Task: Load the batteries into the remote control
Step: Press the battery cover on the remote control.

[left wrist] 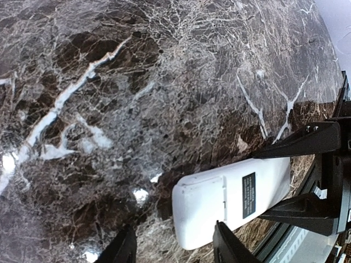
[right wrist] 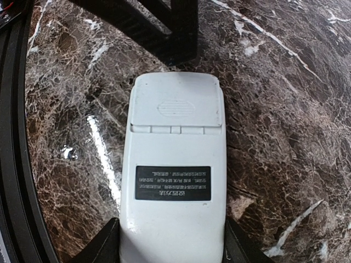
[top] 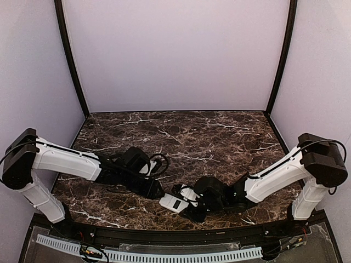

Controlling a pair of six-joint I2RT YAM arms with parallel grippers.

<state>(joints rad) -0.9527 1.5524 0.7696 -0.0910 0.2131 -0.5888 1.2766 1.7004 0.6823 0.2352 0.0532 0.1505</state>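
The remote control (top: 174,203) lies back side up on the marble table, its white battery cover (right wrist: 176,104) closed and a black label (right wrist: 173,182) on its back. My right gripper (right wrist: 173,244) is shut on the remote's label end, with a finger on each long side. My left gripper (left wrist: 173,247) is open at the remote's cover end (left wrist: 200,208), and its right finger (left wrist: 225,244) overlaps that end's edge. In the top view the left gripper (top: 159,192) and right gripper (top: 189,199) meet at the remote. No batteries are in view.
The dark marble table (top: 208,137) stretches back to the pale walls. The black front rail (right wrist: 13,164) runs close beside the remote. Both arms lie low near the front edge, and the left fingers (right wrist: 164,27) show in the right wrist view.
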